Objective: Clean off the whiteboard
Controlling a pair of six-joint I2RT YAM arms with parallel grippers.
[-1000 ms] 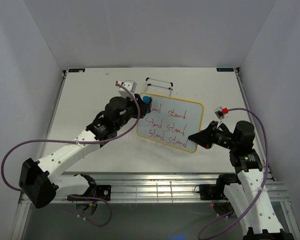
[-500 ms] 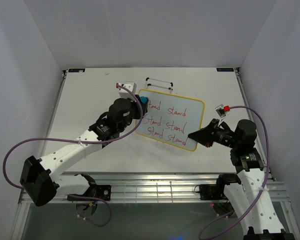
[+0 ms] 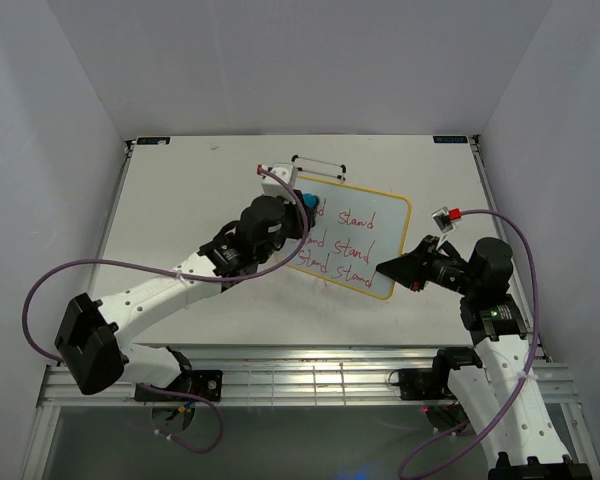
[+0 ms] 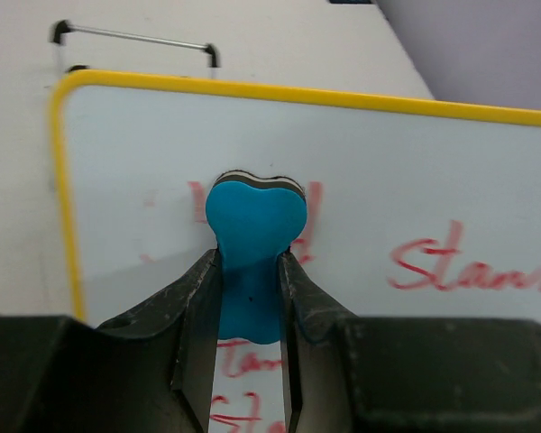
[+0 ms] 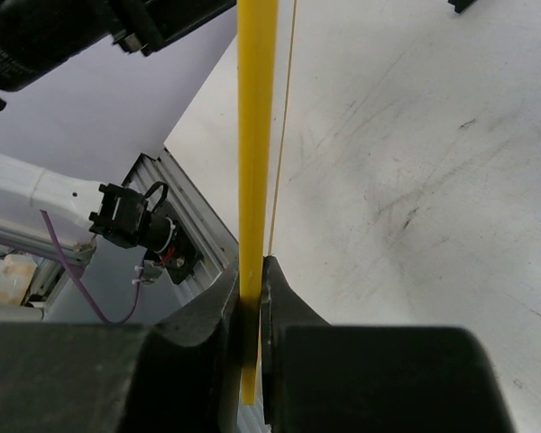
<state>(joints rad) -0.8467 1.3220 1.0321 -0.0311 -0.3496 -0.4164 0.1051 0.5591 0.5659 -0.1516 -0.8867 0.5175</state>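
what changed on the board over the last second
The left gripper, shut on the blue eraser, slid rightward along the whiteboard's top-left area, over the first red word, which now looks faint and smeared. The board seems to have shifted slightly. Unchanged: the right gripper still clamps the board's yellow edge, and the remaining red writing is intact.

You have a whiteboard (image 3: 365, 240) with a white face, a yellow frame and rows of red handwriting. The eraser (image 4: 252, 234) is bright blue, edged black and white at 12 o'clock. The left tool (image 4: 250, 271) and right tool (image 5: 251, 289) are black. The desk (image 3: 180, 190) is off-white with grey scuffs, and the cables (image 3: 70, 270) are purple.
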